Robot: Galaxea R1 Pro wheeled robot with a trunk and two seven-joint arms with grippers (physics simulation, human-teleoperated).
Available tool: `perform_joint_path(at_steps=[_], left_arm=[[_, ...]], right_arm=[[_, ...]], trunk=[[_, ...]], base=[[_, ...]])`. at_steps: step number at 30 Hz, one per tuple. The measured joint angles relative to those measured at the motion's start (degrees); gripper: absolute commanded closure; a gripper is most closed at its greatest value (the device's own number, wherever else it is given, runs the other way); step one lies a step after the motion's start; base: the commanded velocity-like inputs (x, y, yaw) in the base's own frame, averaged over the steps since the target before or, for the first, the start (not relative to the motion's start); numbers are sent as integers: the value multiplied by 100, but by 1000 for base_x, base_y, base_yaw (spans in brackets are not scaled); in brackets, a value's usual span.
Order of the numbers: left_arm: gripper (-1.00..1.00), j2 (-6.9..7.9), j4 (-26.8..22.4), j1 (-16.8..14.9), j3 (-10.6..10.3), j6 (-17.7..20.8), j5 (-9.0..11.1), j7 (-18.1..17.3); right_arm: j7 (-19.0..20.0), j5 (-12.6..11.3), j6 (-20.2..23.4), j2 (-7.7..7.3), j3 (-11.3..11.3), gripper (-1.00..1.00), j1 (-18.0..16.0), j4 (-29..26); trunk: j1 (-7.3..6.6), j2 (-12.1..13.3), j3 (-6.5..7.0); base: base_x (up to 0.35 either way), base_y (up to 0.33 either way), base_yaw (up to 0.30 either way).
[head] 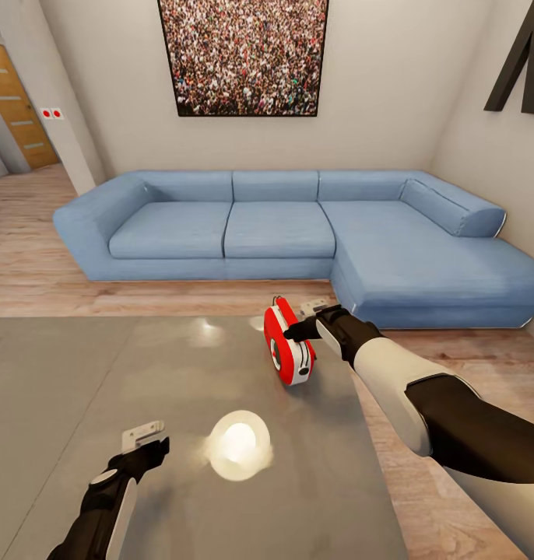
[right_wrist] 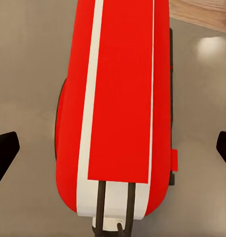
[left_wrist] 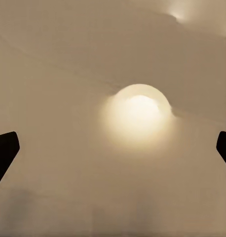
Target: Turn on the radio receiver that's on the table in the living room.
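Living room: I see a blue L-shaped sofa [head: 298, 225] against the beige wall, a framed crowd picture [head: 244, 56] above it, and light wood plank floor [head: 33, 257] around.
Surface: the glossy grey top [head: 80, 373] fills the lower left of my head view; a bright lamp reflection [head: 237, 445] glares near its front middle.
Right arm: it reaches in from the right over the surface's far right part.
Radio receiver: the red radio [head: 288, 347] stands on edge on the surface near the far right edge, its dial face turned left; in my right wrist view [right_wrist: 120, 108] it is a red body with a white band.
Right hand: my right hand [head: 304, 319] sits at the radio's top, fingers spread wide, one on each side; whether a finger touches it I can't quite tell.
Left hand: my left hand [head: 149, 437] hovers low over the bare surface beside the reflection, fingers apart, holding nothing.
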Motion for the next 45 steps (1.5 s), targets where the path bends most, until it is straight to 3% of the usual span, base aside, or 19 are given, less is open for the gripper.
perform_joint_path(at_steps=[12, 16, 26, 29, 45], left_arm=[[-100, 0, 88, 0, -14, -8, 0, 0], [-100, -7, 145, 0, -24, -9, 0, 1], [-100, -9, 158, 0, -18, -9, 8, 1], [-100, -9, 158, 0, -18, -9, 5, 1], [-100, -9, 158, 0, -18, -9, 9, 1]], right_arm=[[4, 0, -15, 0, 0, -100, 0, -2], [4, 0, -3, 0, 0, -100, 0, -2], [0, -19, 0, 0, 0, -100, 0, -1], [-4, -30, 0, 0, 0, -100, 0, 0], [0, -17, -17, 0, 0, -100, 0, -1]], trunk=[[0, 0, 0], [87, -159, -71], [88, -160, -72], [153, -279, -125], [154, -281, -136]], base=[[0, 0, 0], [0, 0, 0], [0, 0, 0], [0, 0, 0], [0, 0, 0]])
